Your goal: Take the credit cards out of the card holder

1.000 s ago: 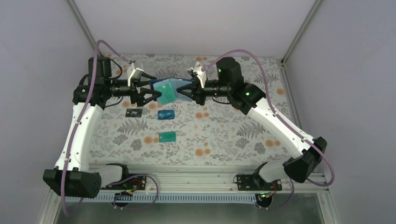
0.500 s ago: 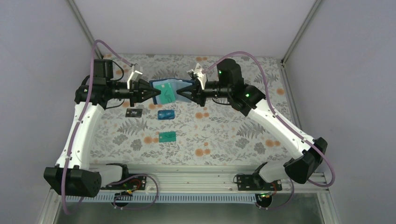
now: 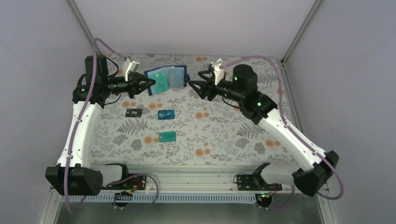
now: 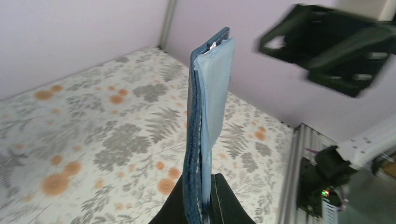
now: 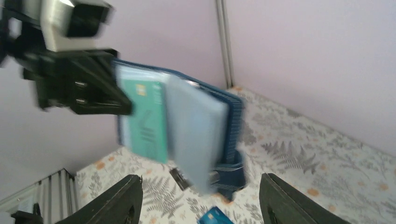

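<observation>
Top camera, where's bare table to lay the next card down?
Bare cloth lies right of the blue card and the loose teal card, out to the right arm, and between that card and the near rail. It's crowded left of centre, where the dark card lies beside them.

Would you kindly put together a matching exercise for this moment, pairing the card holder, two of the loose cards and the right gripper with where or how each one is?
Things:
1. card holder
2. dark card
3. bright blue card
4. right gripper

States:
A. open, holding nothing
B. flat on the table, leftmost of the loose cards
C. in the air, pinched by the left gripper
D. flat on the table, just behind the loose teal-green card

Pairs: 1-C, 2-B, 3-D, 4-A.
</observation>
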{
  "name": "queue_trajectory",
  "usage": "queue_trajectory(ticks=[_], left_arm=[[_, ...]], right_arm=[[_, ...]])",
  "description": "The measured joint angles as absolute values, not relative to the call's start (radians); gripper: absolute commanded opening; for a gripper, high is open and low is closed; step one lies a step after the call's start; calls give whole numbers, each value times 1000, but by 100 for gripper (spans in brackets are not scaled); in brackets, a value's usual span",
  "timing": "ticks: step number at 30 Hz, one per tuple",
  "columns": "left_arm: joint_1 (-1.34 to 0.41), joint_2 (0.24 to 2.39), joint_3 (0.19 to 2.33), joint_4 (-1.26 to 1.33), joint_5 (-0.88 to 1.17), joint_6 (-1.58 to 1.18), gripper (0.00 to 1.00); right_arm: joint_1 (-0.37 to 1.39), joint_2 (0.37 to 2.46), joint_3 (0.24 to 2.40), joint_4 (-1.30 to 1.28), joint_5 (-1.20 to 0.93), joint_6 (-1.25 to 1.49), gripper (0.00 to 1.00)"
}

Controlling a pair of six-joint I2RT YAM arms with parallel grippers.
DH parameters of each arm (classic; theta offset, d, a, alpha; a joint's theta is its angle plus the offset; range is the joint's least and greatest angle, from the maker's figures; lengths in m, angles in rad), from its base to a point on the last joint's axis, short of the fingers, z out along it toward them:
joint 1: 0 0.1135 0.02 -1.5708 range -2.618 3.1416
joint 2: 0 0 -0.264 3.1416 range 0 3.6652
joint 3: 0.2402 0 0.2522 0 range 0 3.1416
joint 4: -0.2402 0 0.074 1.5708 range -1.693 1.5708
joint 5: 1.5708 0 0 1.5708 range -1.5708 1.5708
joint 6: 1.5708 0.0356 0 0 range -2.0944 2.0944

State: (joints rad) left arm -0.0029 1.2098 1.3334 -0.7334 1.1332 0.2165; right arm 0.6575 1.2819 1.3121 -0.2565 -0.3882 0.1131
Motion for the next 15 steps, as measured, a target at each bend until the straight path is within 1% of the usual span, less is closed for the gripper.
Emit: queue_trajectory(ticks=[3, 5, 8, 10, 13, 15], left_arm=[[14, 1210, 1325, -711, 1062, 181, 2], [28, 1210, 1316, -699, 1034, 167, 3], [43, 1204, 1296, -686, 1007, 156, 2], [49, 1200, 1288, -685, 1000, 151, 2], [52, 1199, 1286, -681, 999, 146, 2], [52, 1199, 1286, -680, 1004, 146, 2]], right_arm=[[719, 1187, 1253, -192, -327, 123, 64], [763, 1151, 1239, -144, -346, 118, 65], [799, 1146, 1234, -51, -464, 115, 65], [817, 1169, 1222, 46, -597, 136, 65], [848, 1236, 1209, 168, -741, 186, 60], [858, 1282, 1209, 200, -766, 215, 59]])
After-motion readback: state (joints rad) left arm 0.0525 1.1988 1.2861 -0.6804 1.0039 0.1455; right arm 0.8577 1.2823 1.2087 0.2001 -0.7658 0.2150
